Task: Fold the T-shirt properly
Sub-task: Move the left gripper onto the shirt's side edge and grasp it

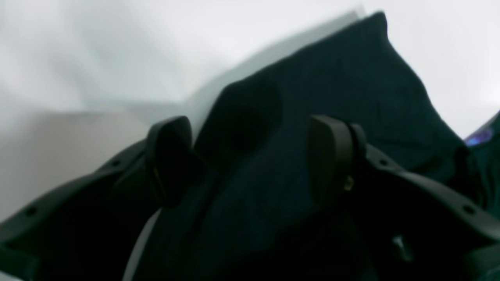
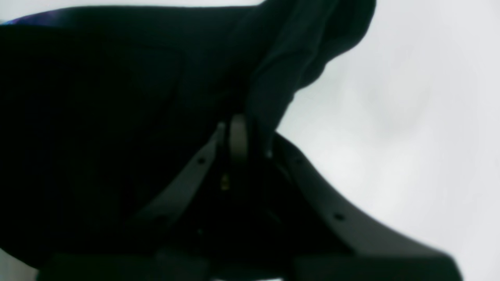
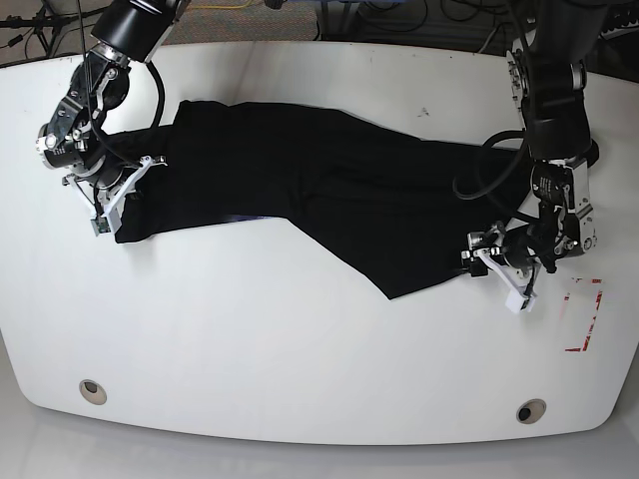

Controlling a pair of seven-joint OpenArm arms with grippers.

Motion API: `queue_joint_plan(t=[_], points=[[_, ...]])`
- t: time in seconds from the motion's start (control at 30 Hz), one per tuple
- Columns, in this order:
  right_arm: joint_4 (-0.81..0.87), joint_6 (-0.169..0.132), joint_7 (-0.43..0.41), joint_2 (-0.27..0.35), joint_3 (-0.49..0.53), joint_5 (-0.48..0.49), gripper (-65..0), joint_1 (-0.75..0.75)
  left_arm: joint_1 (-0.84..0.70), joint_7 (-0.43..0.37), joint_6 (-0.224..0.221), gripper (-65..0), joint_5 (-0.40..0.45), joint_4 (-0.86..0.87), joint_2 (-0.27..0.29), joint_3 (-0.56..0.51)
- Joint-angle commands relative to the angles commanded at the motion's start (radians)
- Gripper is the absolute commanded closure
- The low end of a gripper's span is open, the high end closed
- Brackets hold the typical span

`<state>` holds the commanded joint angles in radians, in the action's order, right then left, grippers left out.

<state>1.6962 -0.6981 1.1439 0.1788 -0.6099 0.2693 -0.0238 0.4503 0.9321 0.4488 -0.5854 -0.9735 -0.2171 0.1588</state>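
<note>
The black T-shirt (image 3: 300, 190) lies stretched across the white table (image 3: 300, 339), wrinkled, running from the far left to the lower right. My right gripper (image 2: 238, 134), on the base view's left (image 3: 118, 198), is shut on a bunched edge of the T-shirt (image 2: 281, 66). My left gripper (image 1: 250, 156), on the base view's right (image 3: 491, 267), is open, its two fingers spread wide with dark T-shirt cloth (image 1: 332, 78) lying between them. A sliver of the purple graphic (image 1: 480, 136) shows at the cloth's edge. The rest of the print is hidden.
A red tape mark (image 3: 586, 317) sits on the table by the right edge, just beyond the left gripper. Two round holes (image 3: 92, 390) (image 3: 530, 410) lie near the front edge. Cables (image 3: 399, 12) run behind the table's far edge.
</note>
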Motion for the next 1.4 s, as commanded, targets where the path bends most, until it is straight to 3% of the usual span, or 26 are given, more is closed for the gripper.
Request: queue_joint_plan(t=[0.3,0.4,0.6,0.73,0.9,0.97,1.03,1.13,1.23,1.4], points=[[0.000,0.000,0.000,0.000,0.000,0.000,0.0,0.000,0.000,0.000,0.000,-41.9,0.002,0.003,0.038,0.000],[0.000,0.000,0.000,0.000,0.000,0.000,0.0,0.000,0.000,0.000,0.000,-37.1,0.002,0.005,0.049,0.000],[0.000,0.000,0.000,0.000,0.000,0.000,0.0,-0.002,-0.002,0.000,-0.002,-20.7,0.002,0.005,0.054,-0.002],[0.000,0.000,0.000,0.000,0.000,-0.005,0.0,-0.012,-0.002,0.000,-0.002,-16.5,0.003,0.005,0.054,-0.002],[0.000,0.000,0.000,0.000,0.000,-0.002,0.0,-0.014,0.002,0.000,-0.002,-17.9,0.003,0.003,0.046,-0.002],[0.000,0.000,0.000,0.000,0.000,-0.002,0.0,-0.014,0.006,0.000,-0.003,-22.4,0.005,0.003,0.038,-0.002],[0.000,0.000,0.000,0.000,0.000,-0.002,0.0,-0.015,0.006,0.000,-0.005,-31.8,0.023,0.003,0.021,-0.002],[0.000,0.000,0.000,0.000,0.000,0.000,0.0,-0.015,0.012,0.000,-0.006,-41.5,0.092,0.000,0.020,-0.003],[0.000,0.000,0.000,0.000,0.000,0.000,0.0,-0.015,0.029,-0.002,-0.005,-41.7,0.192,0.003,0.021,-0.003],[0.000,0.000,0.000,0.000,0.000,0.000,0.0,-0.015,0.029,-0.011,0.000,-41.7,0.265,0.003,0.025,-0.003]])
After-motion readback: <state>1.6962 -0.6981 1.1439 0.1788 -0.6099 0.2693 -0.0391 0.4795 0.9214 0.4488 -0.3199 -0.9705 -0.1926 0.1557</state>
